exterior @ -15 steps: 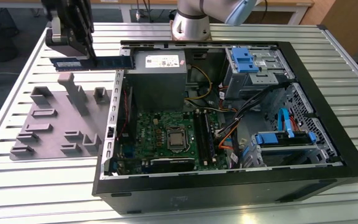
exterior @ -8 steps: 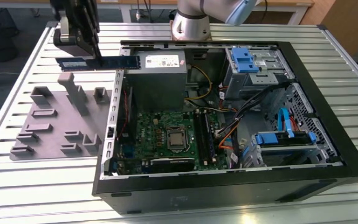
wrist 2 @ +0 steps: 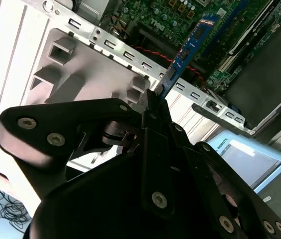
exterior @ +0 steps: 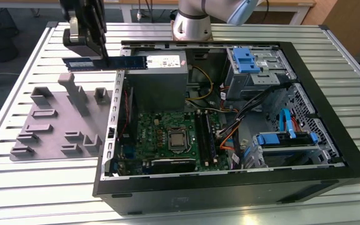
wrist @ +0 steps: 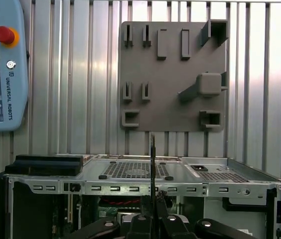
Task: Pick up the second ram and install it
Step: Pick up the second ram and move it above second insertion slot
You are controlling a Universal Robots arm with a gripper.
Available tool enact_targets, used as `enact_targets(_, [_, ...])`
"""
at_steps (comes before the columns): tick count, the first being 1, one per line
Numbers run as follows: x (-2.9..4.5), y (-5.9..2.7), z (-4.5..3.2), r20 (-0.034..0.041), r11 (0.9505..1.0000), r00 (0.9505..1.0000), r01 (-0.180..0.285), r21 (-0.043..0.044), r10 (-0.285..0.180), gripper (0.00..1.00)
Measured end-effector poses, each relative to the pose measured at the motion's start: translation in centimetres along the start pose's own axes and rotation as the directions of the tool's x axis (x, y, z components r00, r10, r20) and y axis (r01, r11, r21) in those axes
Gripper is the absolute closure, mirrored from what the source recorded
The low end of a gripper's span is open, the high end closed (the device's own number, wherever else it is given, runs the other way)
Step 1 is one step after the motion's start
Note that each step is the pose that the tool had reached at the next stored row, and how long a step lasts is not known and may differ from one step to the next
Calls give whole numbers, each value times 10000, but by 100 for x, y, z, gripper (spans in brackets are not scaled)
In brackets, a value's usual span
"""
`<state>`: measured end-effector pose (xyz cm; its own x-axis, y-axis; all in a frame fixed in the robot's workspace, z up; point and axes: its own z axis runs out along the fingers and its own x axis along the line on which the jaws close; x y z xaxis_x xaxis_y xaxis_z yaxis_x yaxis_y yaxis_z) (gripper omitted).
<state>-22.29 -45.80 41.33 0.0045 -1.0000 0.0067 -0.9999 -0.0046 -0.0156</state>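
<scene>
Logged from the exterior view's left: grey fixture plate (exterior: 58,124) on the slatted table (exterior: 42,187). Above its far end I see the gripper (exterior: 102,57), jaws closed flat on the second ram (exterior: 130,63), which is held level in the air, apparently over the case wall. Further right: open computer case (exterior: 330,112), green motherboard (exterior: 167,133) inside.
</scene>
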Motion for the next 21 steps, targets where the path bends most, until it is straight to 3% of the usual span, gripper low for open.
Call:
enact_targets(13, [1,-162,3,0,10000,10000,0,0,0,86])
enact_targets(21, [1,-168,3,0,10000,10000,0,0,0,86])
